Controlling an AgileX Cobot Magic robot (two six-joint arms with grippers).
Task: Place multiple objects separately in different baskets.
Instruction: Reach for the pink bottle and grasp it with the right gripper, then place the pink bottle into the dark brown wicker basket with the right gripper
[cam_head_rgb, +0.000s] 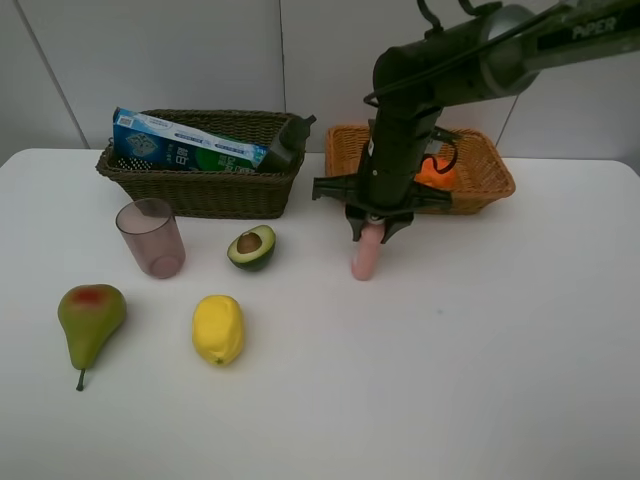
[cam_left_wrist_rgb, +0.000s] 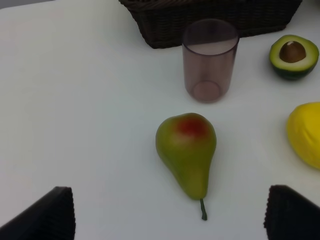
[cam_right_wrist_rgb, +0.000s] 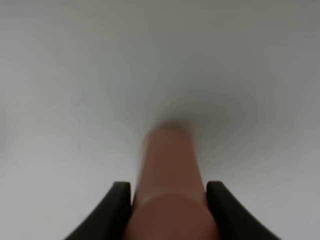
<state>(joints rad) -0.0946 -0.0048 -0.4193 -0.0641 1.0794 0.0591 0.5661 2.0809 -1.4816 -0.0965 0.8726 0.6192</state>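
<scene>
While the left gripper (cam_left_wrist_rgb: 170, 207) gapes wide before one pear (cam_head_rgb: 90, 318) and one lemon (cam_head_rgb: 218, 329) at the table's (cam_head_rgb: 480, 350) front-left, one cup (cam_head_rgb: 151, 238), one avocado half (cam_head_rgb: 251, 246) and one pink bottle (cam_head_rgb: 365, 258), clamped by the right gripper (cam_head_rgb: 368, 230), sit mid-table; one dark basket (cam_head_rgb: 200, 195) and one tan basket (cam_head_rgb: 492, 180) line its far edge.

A smooth, matte white desk (cam_head_rgb: 480, 350) filled the lower part of the high view, its far edge meeting a pale grey-white panelled wall (cam_head_rgb: 200, 50). Thin dark seams (cam_head_rgb: 282, 60) split the wall into wide panels, one upright, others slanting. The light was soft and even, casting only faint shadows on the desk, whose rear left corner looked rounded.
</scene>
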